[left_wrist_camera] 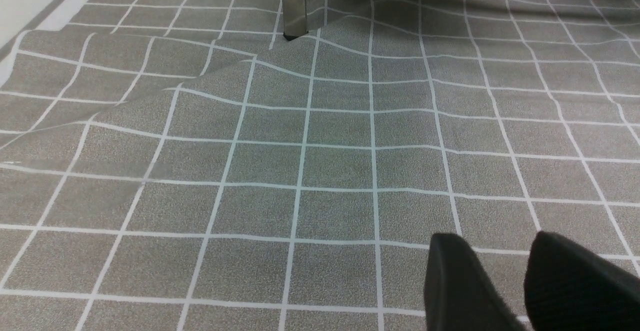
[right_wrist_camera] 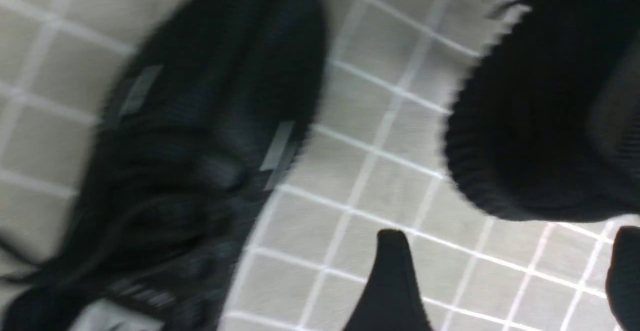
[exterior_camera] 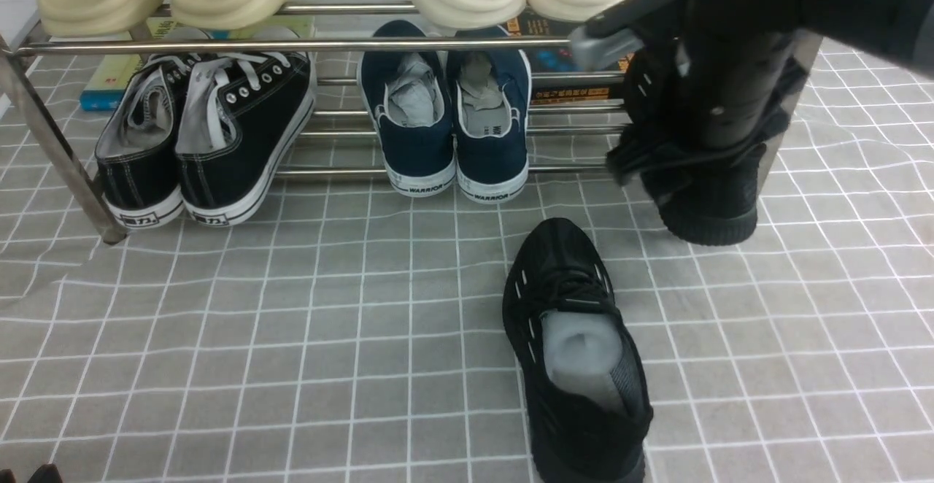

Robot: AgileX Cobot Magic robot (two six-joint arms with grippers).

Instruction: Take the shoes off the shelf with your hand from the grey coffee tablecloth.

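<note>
Shoes: pair of all-black knit mesh sneakers with black soles. First sneaker [exterior_camera: 558,279] lay flat on the grey-taupe, white-gridded tablecloth [exterior_camera: 292,337], apart from the low silver metal-tube shelf [exterior_camera: 292,46], toe towards it, pale grey stuffing [exterior_camera: 584,355] showing at the collar. Second sneaker [exterior_camera: 711,213] sat at the shelf's right end, its ribbed sole end jutting out above the cloth. Its upper part was hidden behind the black right arm [exterior_camera: 737,67], and we could not tell how it rested on the bars.

Right fingers [right_wrist_camera: 395,281] stood wide apart with nothing between them, close by the second sneaker. Left fingers [left_wrist_camera: 460,286] were parted over bare cloth, empty.

Handling, as we judged it: both shoes looked light. The mesh upper was likely soft and would give under a pinch, though the stuffing should hold its shape. The sole looked stiffer, and its ribbed rubber should not slip. We would take hold at the heel collar, or across the midfoot with one finger inside the opening. Loose laces might snag on the shelf tubes.
</note>
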